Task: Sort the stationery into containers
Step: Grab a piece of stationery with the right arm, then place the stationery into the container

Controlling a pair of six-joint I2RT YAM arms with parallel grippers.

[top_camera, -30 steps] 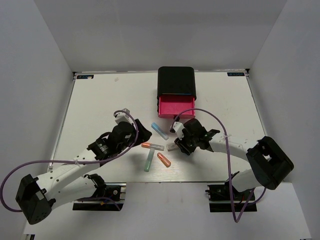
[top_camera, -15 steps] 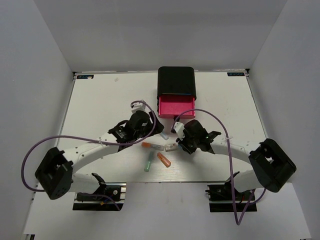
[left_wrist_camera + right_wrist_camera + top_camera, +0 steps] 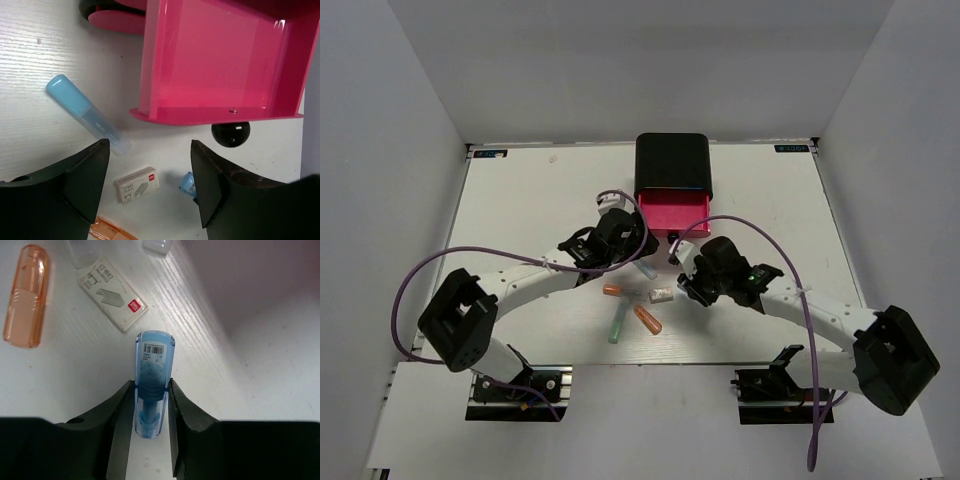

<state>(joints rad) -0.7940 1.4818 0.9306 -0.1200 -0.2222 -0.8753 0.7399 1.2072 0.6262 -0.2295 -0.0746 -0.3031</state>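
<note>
Right wrist view: right fingers (image 3: 120,430) pinch a barcoded blue stick (image 3: 154,380); upper left, a red-logoed white box (image 3: 112,294), perhaps picturing staples. Left fingers (image 3: 85,175) spread.

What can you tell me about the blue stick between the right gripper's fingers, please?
The blue stick is a short tube of clear light-blue plastic, with a rounded end bearing a barcode sticker and a ring partway along. The right gripper clamps its sides between two black fingers, labelled end pointing away from the wrist. It is over the white table; whether it touches it cannot be told.
</note>
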